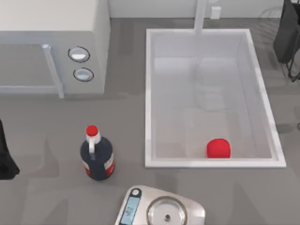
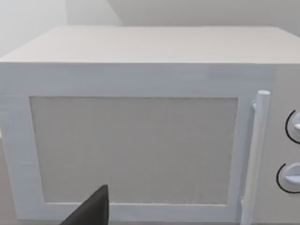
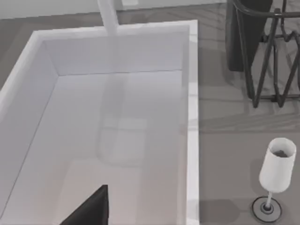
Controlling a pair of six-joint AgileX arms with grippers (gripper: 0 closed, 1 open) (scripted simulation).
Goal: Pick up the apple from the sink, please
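The apple [image 1: 218,148] is a small bright-red blob lying inside the sink [image 1: 149,93], near its front rim and right of the middle. The sink is a large white basin with a pale grey floor and a white faucet post [image 1: 200,16] at its far short edge. In the right wrist view I look down over the sink's rim [image 3: 192,117]. My right gripper [image 1: 287,35] hangs out of the top view, toward the front right and well away from the apple. My left gripper [image 1: 4,159] is parked at the table's left edge, facing the microwave [image 2: 140,140].
A white microwave [image 1: 51,42] with two round knobs stands at the back left. A dark bottle [image 1: 96,157] with a red cap stands left of the sink. A kitchen scale [image 1: 161,211] sits at the front. A wire rack [image 3: 267,51] and a wine glass [image 3: 276,173] stand right of the sink.
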